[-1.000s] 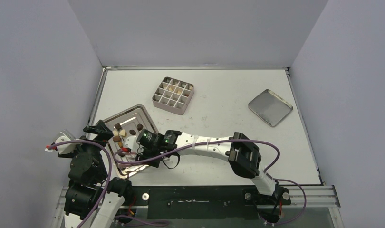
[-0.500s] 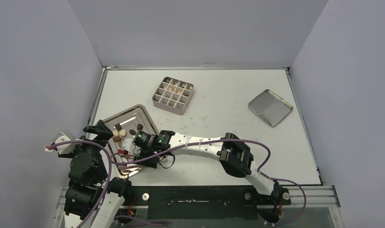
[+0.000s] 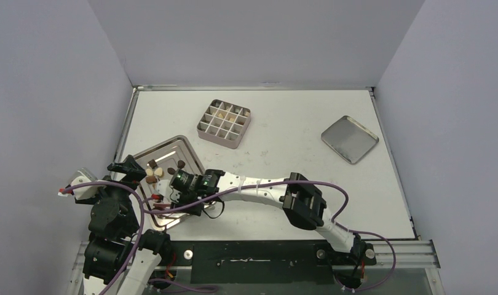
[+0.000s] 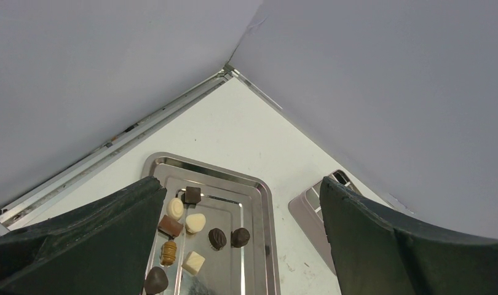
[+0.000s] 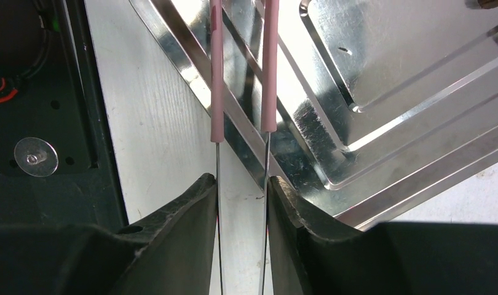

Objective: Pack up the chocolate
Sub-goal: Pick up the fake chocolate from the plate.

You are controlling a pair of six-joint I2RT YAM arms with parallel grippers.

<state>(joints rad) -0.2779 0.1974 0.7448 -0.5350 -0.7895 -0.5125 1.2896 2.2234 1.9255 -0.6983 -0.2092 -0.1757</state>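
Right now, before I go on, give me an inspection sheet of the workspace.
Surface: white table, faint marks.
Job's things: chocolates loose on tray; pale pieces in tin's far cells; lid far right, apart.
Clutter: nothing seen.
Grippers: left gripper open, empty, near tray; right gripper shut on tweezers over tray's edge.
Cables: purple cables loop over both arms.
Surroundings: grey walls on three sides.

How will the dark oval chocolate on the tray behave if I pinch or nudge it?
The dark oval chocolate looks domed and smooth, so it may skid on the polished tray. Its rounded sides could slip from the thin tweezers in the right gripper. Tiny, so probably very light; a hard pinch might mark it.
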